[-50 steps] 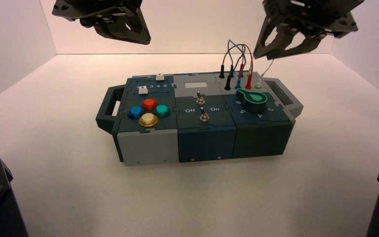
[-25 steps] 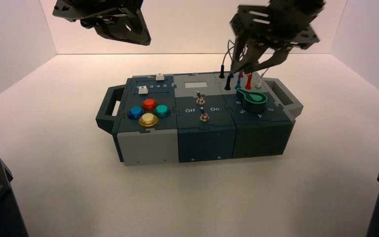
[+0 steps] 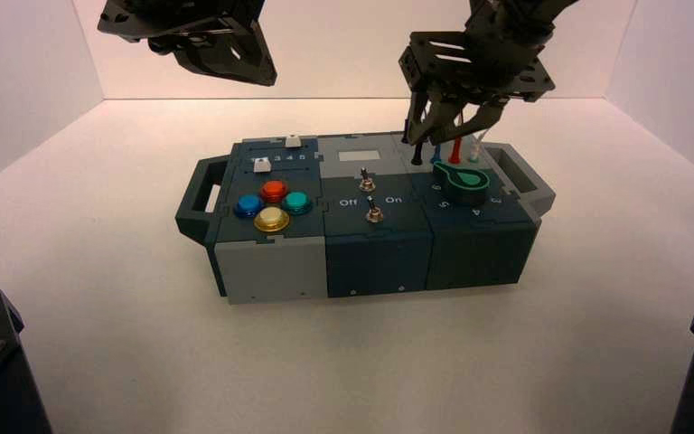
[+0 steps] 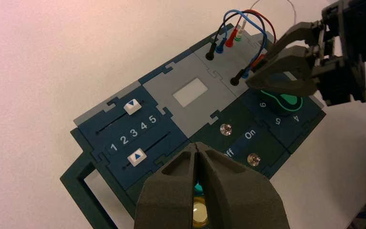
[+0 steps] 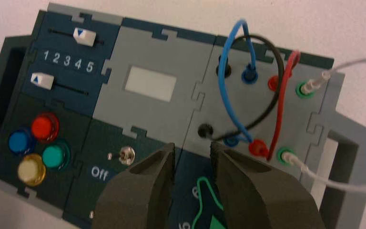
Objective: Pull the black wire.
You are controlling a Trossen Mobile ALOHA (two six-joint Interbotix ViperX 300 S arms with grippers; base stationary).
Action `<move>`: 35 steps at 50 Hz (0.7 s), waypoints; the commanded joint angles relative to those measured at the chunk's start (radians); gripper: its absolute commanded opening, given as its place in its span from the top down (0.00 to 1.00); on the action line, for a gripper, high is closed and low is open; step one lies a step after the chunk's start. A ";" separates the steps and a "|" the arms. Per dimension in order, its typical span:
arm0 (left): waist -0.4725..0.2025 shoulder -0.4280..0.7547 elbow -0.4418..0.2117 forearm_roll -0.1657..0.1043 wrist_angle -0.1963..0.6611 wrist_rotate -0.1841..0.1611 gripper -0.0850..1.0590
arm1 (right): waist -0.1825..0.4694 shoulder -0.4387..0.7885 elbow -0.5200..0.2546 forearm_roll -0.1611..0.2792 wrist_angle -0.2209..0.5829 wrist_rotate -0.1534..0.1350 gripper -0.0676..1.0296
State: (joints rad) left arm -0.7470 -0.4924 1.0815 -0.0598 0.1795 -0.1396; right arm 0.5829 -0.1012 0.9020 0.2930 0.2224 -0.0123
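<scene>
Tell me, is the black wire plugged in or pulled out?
Plugged in: the black wire loops over with both dark ends sitting in the box's top.

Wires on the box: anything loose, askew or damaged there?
Nothing stands out: the black wire, blue wire and red wire arch across one another, but their visible plugs look seated.

Right gripper (image 3: 429, 140) lowered, jaws apart, left gripper (image 4: 196, 145) shut
</scene>
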 commanded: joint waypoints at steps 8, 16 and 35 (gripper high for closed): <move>-0.003 -0.005 -0.025 0.000 -0.009 -0.005 0.95 | 0.005 0.035 -0.057 0.002 -0.012 0.000 0.57; -0.003 -0.006 -0.025 0.000 -0.008 -0.005 0.95 | 0.003 0.075 -0.072 0.000 -0.020 -0.002 0.57; -0.003 -0.012 -0.028 0.000 -0.009 -0.005 0.95 | -0.003 0.103 -0.086 -0.003 -0.029 -0.002 0.67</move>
State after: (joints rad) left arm -0.7470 -0.4939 1.0830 -0.0598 0.1795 -0.1396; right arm 0.5798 0.0138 0.8391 0.2899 0.2010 -0.0123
